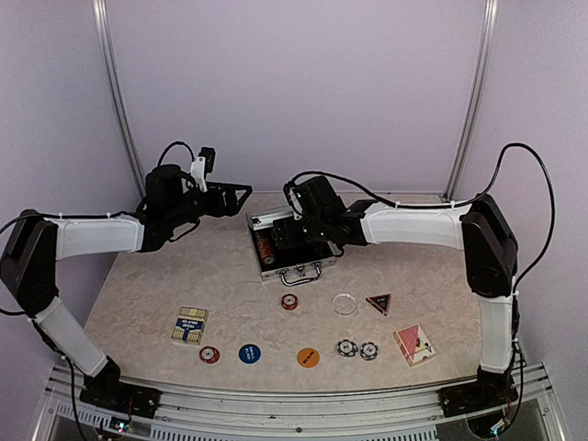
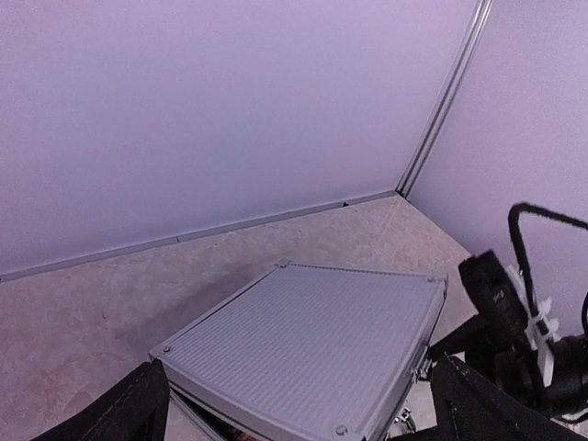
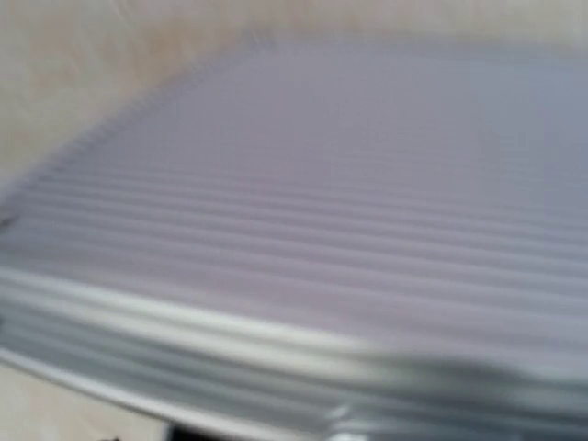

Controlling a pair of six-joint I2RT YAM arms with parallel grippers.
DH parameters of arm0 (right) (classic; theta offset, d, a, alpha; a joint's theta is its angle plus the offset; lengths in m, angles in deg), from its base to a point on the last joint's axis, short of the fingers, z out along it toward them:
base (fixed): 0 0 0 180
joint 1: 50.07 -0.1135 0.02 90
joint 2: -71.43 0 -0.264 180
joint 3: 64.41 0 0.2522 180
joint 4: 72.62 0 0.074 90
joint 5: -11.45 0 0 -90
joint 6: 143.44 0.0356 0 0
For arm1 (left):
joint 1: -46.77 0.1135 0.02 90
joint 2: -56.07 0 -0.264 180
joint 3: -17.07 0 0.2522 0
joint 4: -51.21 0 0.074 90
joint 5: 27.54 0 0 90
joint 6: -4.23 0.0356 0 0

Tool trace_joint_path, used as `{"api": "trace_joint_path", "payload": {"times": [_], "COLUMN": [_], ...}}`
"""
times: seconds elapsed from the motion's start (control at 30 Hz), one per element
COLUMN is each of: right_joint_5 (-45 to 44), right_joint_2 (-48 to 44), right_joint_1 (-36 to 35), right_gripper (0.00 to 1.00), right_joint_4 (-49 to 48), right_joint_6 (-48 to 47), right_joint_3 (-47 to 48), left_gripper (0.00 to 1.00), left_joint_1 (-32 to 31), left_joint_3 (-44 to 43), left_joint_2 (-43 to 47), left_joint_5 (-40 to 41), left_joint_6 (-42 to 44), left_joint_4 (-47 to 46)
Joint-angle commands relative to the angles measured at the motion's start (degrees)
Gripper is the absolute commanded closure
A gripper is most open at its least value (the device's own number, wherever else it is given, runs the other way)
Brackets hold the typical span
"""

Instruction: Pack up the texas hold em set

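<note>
At the table's far side, the silver briefcase (image 1: 312,263) sits ajar with the right gripper (image 1: 287,237) apparently at its lid, grip impossible to tell. The left gripper (image 1: 241,195) hovers nearby, fingers spread. Poker chips (image 1: 346,347), discs (image 1: 249,353) and card decks (image 1: 189,324) lie unpacked in front; loading likely needs the lid fully raised.

One ribbed silver aluminium briefcase (image 1: 292,266); two red-striped round poker chips (image 1: 289,301) (image 1: 209,355); two black-and-white striped round chips (image 1: 346,347) (image 1: 368,351); one flat blue disc (image 1: 249,353); one flat orange disc (image 1: 308,356); one clear round disc (image 1: 344,303); one dark triangular plaque (image 1: 378,302); two rectangular card decks (image 1: 189,324) (image 1: 414,344).
</note>
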Motion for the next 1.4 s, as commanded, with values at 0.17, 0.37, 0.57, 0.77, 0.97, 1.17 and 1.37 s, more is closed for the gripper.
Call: {"api": "trace_joint_path", "payload": {"times": [0.17,0.37,0.57,0.77,0.97,1.17,1.37], "right_joint_5": [-1.2,-2.1,-3.4,-3.3,-3.8,-0.5,2.5], "right_joint_2": [4.3,10.3,14.9,16.9,20.8,20.7,13.2], "right_joint_1": [2.2,3.8,5.6,6.5,7.6,8.3,8.0], "right_gripper": [0.19,0.19,0.19,0.18,0.17,0.17,0.17], "right_joint_4": [-1.1,-1.2,-0.9,-3.3,-3.6,-2.8,-5.0], "right_joint_6": [-5.9,-10.1,-13.0,-14.1,-14.3,-12.8,-10.7], "right_joint_3": [14.7,22.6,30.2,32.2,36.4,34.9,20.0], "left_gripper": [0.01,0.01,0.01,0.01,0.01,0.01,0.01], "left_joint_1": [-2.0,-1.9,-2.1,-2.1,-1.1,-0.6,-0.5], "left_joint_3": [3.0,1.0,-2.3,-4.8,-10.5,-19.1,-27.9], "left_joint_2": [3.9,2.0,-2.2,-5.5,-10.0,-15.4,-22.2], "left_joint_5": [4.2,6.0,8.8,14.3,16.5,16.5,15.7], "left_joint_6": [10.4,11.0,10.9,12.0,10.7,10.9,8.7], "left_joint_4": [4.2,3.0,3.1,2.4,3.7,6.6,9.1]}}
